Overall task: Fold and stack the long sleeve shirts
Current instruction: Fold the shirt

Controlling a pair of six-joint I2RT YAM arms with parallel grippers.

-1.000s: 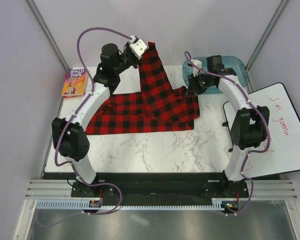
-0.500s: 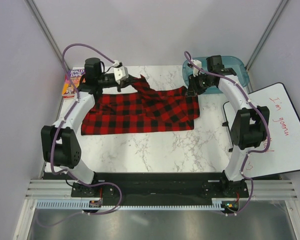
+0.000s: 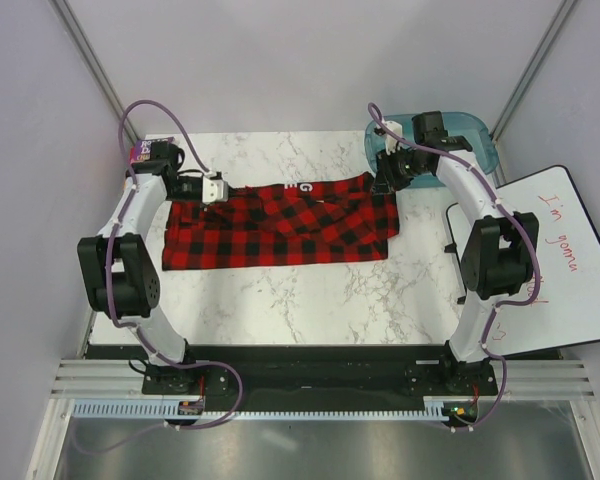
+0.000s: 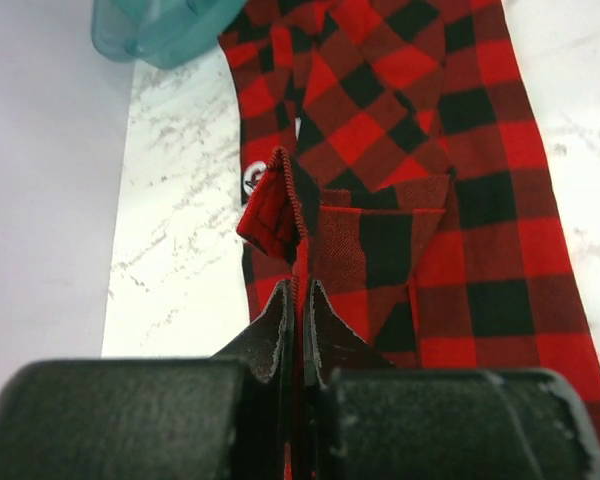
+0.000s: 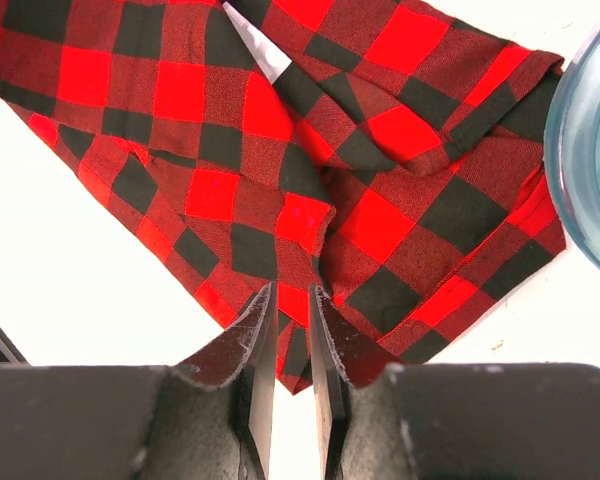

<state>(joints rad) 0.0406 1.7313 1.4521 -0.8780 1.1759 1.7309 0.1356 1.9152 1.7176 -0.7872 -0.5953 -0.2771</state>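
At the far left, one paperback book [image 3: 140, 153] lies behind the wrist of the left arm, which covers most of it. That arm rises from its base, bends at the elbow along the table's [image 3: 310, 290] left edge and reaches to the far-left corner. There the wrist turns so that the left gripper [image 4: 298, 290] points to the right, low over the marble. Its two fingers are pressed tight on a hemmed edge of the one long sleeve shirt [image 3: 280, 225]; a small fold of red-and-black check stands up just ahead of the fingertips. From that hand the shirt runs rightward as a wide flat band across the far half of the table, with a bit of white lettering showing along its far edge about midway between the two hands. Nothing lies on the cloth between the hands. At the shirt's far-right corner sits the right gripper [image 5: 290, 295], its jaws drawn close with only a thin gap, and that gap is empty, so it hovers above the cloth, holding nothing. The right arm climbs from its base, elbows out over the table's right edge and arches back in toward the far side to hover over that corner. Just beyond and to the right of this hand stands one teal bin [image 3: 475, 135], nearly touching the shirt's corner. Further right, one whiteboard [image 3: 570, 260] with red handwriting lies beside the arm's elbow.
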